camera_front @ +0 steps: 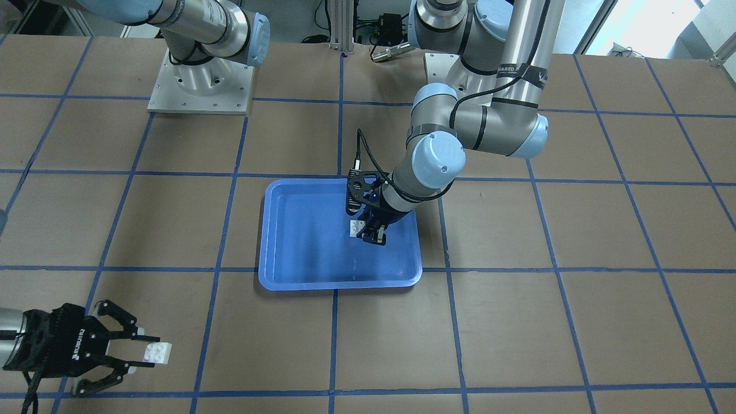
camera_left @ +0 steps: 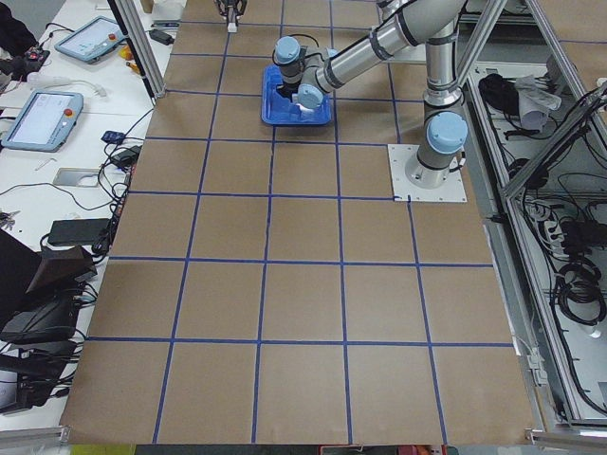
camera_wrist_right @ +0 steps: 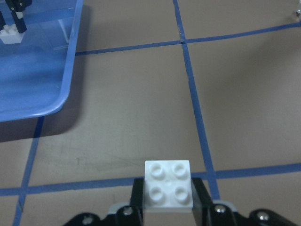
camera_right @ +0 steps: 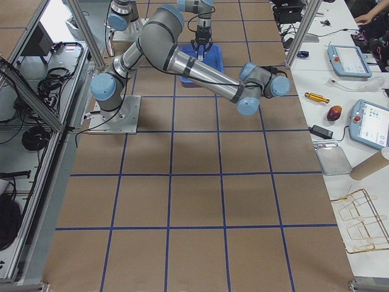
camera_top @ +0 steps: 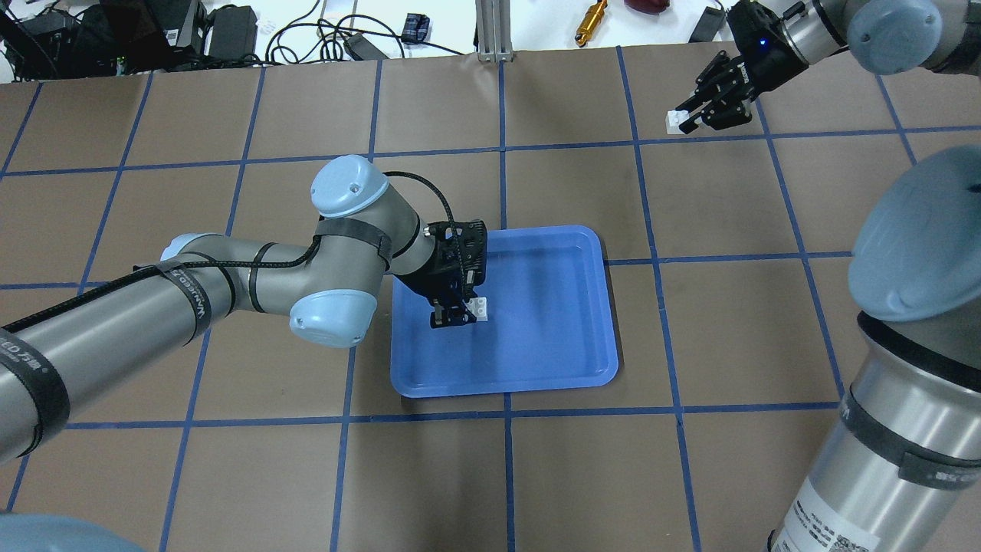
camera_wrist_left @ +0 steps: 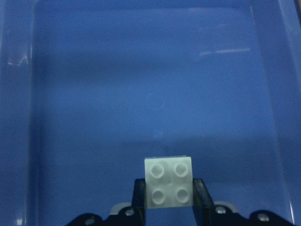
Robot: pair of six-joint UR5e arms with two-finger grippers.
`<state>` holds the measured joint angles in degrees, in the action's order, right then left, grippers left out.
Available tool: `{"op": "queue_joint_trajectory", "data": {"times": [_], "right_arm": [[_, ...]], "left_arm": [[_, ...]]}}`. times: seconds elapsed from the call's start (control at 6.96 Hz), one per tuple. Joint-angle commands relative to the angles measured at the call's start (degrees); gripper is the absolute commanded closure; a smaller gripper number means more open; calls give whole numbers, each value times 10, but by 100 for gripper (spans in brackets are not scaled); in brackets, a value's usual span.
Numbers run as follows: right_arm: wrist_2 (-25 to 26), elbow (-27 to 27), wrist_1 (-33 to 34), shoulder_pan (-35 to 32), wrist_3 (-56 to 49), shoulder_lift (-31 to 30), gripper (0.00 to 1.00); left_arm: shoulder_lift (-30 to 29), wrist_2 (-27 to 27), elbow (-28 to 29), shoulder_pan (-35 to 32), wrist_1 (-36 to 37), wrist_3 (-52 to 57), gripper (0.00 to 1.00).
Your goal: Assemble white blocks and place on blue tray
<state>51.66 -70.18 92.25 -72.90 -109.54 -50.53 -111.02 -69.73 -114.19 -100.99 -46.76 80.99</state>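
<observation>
Along the far left edge of the bench (camera_top: 191, 475), seen from overhead, black power bricks and tangled cables (camera_top: 230, 31) lie beyond the brown paper. The left arm (camera_top: 230, 276) reaches in from that side, and its wrist overhangs the left rim of the tray (camera_top: 559, 253), hiding that stretch of rim. The left gripper (camera_top: 458, 314) points down inside the tray's left half. Its jaws pinch the left block (camera_top: 480, 308) by two opposite sides, studs up. The wrist view shows only blue tray floor ahead of the block, and I cannot tell whether the block touches that floor.

The tray lies flat near the middle of the bench, across one of the blue tape lines (camera_top: 503, 153) that grid the paper. Past the bench's far edge stands an aluminium post (camera_top: 490, 31) and, to its right, lies a yellow-orange hand tool.

Farther right, near the far right corner and well apart from the tray, the right gripper (camera_top: 692, 116) hangs low over the bench. Its jaws pinch the right block (camera_top: 674, 121), studs up, just above a tape line. The two blocks are not joined. At the right edge, the right arm's large grey and pale-blue elbow (camera_top: 912, 253) blocks the view of that part of the bench.
</observation>
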Motion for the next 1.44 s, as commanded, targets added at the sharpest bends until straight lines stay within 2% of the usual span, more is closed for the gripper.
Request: {"op": "queue_joint_trajectory", "data": {"times": [0.0, 0.14, 0.29, 0.43, 0.58, 0.72, 1.15, 1.29], "right_arm": [[-5, -111, 36, -15, -5, -88, 100], [-22, -168, 61, -16, -11, -123, 100], [-23, -236, 101, -17, -10, -162, 100], [-30, -306, 144, -18, -11, -202, 100], [-38, -370, 200, -27, -9, -232, 100], [-44, -410, 240, -42, -6, -247, 100], [-85, -480, 303, -71, -8, -258, 100], [-87, -506, 346, -84, -1, -258, 100]], "left_arm": [[-9, 1, 1, -1, 0, -1, 55], [-12, 1, 1, -1, 1, 0, 18], [-14, 1, 2, 0, 2, -1, 7], [-14, 1, 2, 0, 1, -1, 0], [-13, 1, 5, 0, 2, 1, 0], [-8, 2, 9, 5, 4, 3, 0], [-8, 2, 10, 31, 2, 53, 60], [-2, 2, 8, 33, -3, 50, 75]]}}
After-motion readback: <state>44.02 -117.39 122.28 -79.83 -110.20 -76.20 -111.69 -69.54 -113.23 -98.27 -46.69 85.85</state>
